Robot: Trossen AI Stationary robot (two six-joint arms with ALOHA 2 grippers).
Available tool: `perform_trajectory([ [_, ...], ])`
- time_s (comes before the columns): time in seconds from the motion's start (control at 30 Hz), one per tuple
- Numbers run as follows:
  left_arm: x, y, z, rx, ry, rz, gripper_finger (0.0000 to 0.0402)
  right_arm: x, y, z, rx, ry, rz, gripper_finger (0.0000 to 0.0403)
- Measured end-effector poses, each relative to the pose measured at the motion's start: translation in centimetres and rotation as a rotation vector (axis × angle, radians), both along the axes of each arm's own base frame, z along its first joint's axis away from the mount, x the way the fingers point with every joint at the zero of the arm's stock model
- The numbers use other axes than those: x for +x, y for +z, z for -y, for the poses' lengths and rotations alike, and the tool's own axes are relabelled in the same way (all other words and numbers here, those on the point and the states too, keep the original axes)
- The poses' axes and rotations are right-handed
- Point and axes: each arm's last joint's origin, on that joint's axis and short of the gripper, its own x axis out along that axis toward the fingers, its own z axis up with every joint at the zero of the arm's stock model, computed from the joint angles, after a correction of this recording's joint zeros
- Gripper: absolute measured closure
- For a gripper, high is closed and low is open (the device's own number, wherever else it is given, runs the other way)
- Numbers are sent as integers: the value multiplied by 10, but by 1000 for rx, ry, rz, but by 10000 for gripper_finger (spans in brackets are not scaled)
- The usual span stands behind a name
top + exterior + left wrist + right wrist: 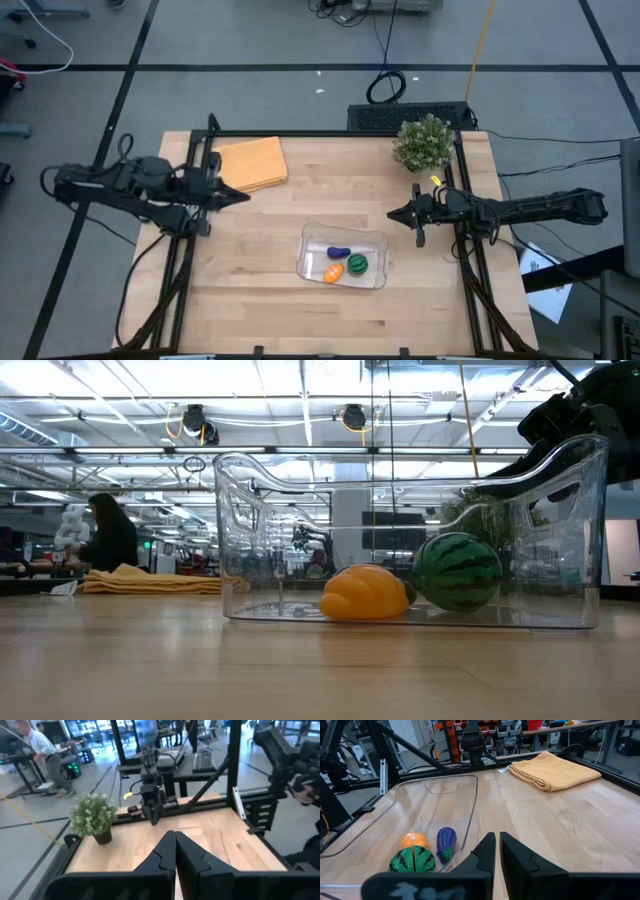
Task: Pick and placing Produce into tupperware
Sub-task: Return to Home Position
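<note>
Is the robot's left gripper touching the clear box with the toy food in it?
Apart. The high view shows the left gripper over the table's left side, with bare wood between it and the tupperware.

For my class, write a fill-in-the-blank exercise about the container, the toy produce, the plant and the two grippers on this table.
1. The tupperware holds ___ toy pieces.
2. The striped round piece is coloured ___.
3. The plant stands on the ___ arm's side.
4. The left gripper and the right gripper, both outside the tupperware, are shut and hold ___.

Missing words: three; green; right; nothing.
</note>
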Motion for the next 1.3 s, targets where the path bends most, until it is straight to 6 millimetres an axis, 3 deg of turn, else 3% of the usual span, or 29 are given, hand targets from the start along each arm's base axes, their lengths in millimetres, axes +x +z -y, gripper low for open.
perform_trajectory([
  [0.33,5,-26,-7,5,58,22,400,0,1,0,0,0,6,387],
  [1.0,-20,-70,-11,25,144,158,401,1,16,0,-7,1,171,403],
  [1.3,-18,-95,-11,48,140,158,401,1,19,7,-12,-48,192,403],
])
